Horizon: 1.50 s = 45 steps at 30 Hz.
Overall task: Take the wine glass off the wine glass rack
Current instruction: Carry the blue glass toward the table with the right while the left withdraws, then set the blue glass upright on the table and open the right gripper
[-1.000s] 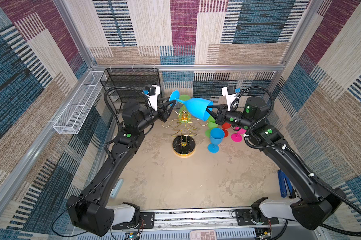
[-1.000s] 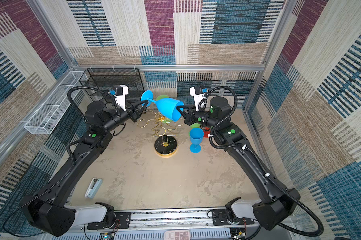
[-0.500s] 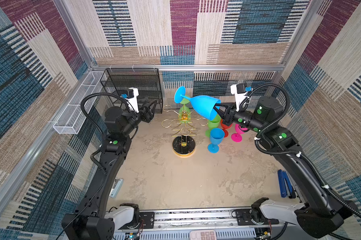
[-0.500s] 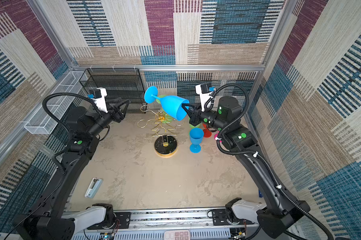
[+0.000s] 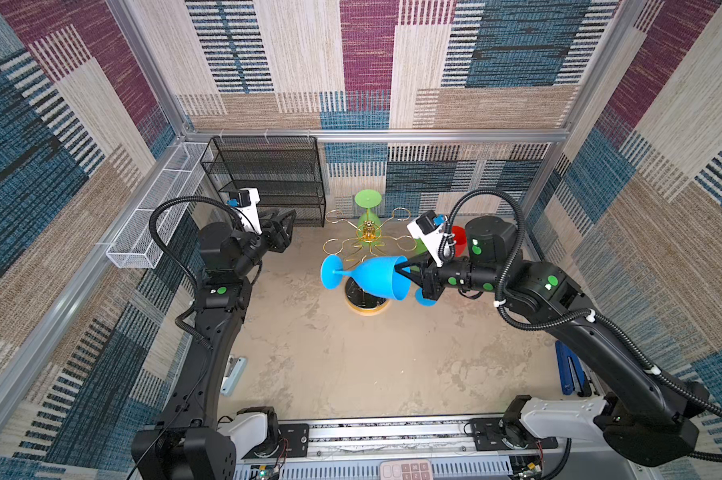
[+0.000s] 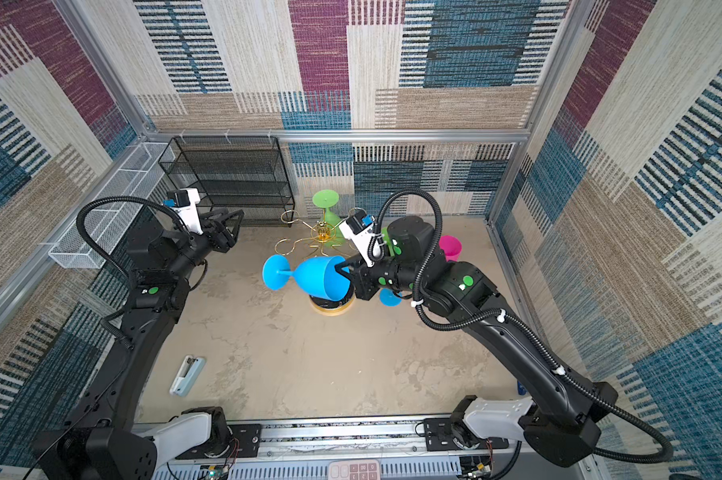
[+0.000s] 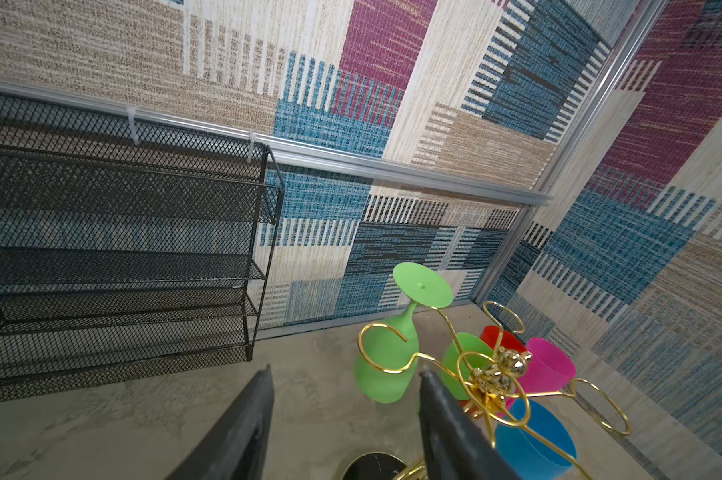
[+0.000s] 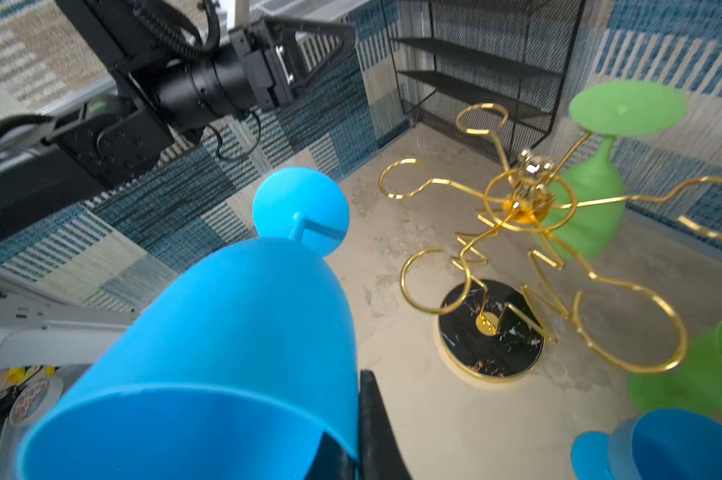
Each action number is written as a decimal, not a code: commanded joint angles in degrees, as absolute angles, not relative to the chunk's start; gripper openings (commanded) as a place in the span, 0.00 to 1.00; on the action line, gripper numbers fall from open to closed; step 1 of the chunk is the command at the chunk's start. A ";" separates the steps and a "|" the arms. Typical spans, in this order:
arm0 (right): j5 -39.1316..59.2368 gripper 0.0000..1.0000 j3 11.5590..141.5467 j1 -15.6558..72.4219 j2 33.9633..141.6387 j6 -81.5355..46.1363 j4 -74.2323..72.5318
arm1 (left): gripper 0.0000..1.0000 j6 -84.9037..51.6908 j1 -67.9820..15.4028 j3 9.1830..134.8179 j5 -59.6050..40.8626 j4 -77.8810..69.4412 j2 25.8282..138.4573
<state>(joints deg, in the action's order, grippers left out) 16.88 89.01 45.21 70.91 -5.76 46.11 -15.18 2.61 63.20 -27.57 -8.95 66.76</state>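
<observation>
My right gripper [image 5: 403, 270] is shut on the rim of a blue wine glass [image 5: 372, 278], which lies on its side in the air, foot to the left. It hangs clear of the gold wine glass rack [image 5: 369, 232], over the rack's black base. In the right wrist view one finger sits inside the blue wine glass [image 8: 226, 332] and one outside. A green wine glass [image 5: 367, 199] hangs upside down on a far arm of the rack. My left gripper [image 5: 289, 228] stands open and empty to the left, near the black shelf; its wrist view shows the rack [image 7: 492, 374] beyond its fingers.
A black mesh shelf [image 5: 268, 178] stands at the back left and a white wire basket [image 5: 159, 216] hangs on the left wall. Upright red [image 5: 459, 237], pink [image 6: 451, 245] and blue [image 7: 534, 440] glasses crowd the floor right of the rack. A small pale device [image 5: 232, 374] lies front left.
My left gripper has let go of the blue glass's stem, opened and drawn back left. My right gripper has carried the glass down and forward, off the rack's top.
</observation>
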 commanded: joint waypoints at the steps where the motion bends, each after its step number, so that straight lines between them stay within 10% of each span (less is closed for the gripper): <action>1: 12.04 0.00 87.12 46.89 69.84 -7.74 55.12 | 0.58 -15.37 3.28 61.44 -27.78 -14.21 66.53; 20: -7.40 0.00 85.33 47.18 76.62 -26.87 76.73 | 0.58 -13.00 5.27 52.84 -27.10 -21.18 65.79; 45: -8.79 0.04 86.93 39.74 93.64 -16.34 72.00 | 0.60 -10.02 6.11 49.35 -26.27 -18.80 62.99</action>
<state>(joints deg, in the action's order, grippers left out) -9.39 86.19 39.88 93.03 -17.82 73.91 -11.57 6.00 49.56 -26.00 -18.50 63.31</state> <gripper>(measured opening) 0.061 0.592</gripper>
